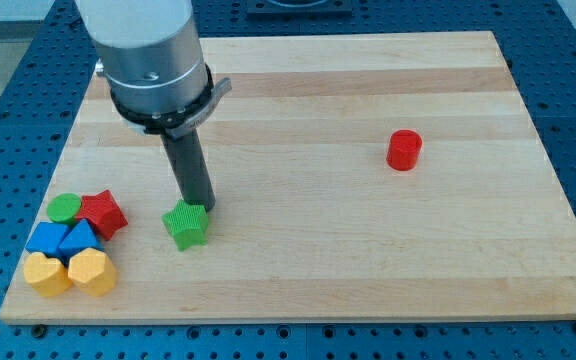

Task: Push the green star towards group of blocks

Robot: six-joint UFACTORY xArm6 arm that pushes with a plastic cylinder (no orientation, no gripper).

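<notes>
A green star (pixel 187 225) lies on the wooden board (pixel 308 90) at the lower left of the view. My tip (pixel 204 208) is at the star's upper right edge, touching or almost touching it. A group of blocks sits at the view's lower left corner: a green cylinder (pixel 65 208), a red star (pixel 103 213), a blue cube (pixel 47 240), a blue triangular block (pixel 79 238), a yellow block (pixel 46 274) and a yellow hexagonal block (pixel 92 271). The green star is a short gap to the right of the red star.
A red cylinder (pixel 404 150) stands alone at the right of the board. The arm's grey body (pixel 153 60) hangs over the upper left of the board. Blue perforated table surrounds the board.
</notes>
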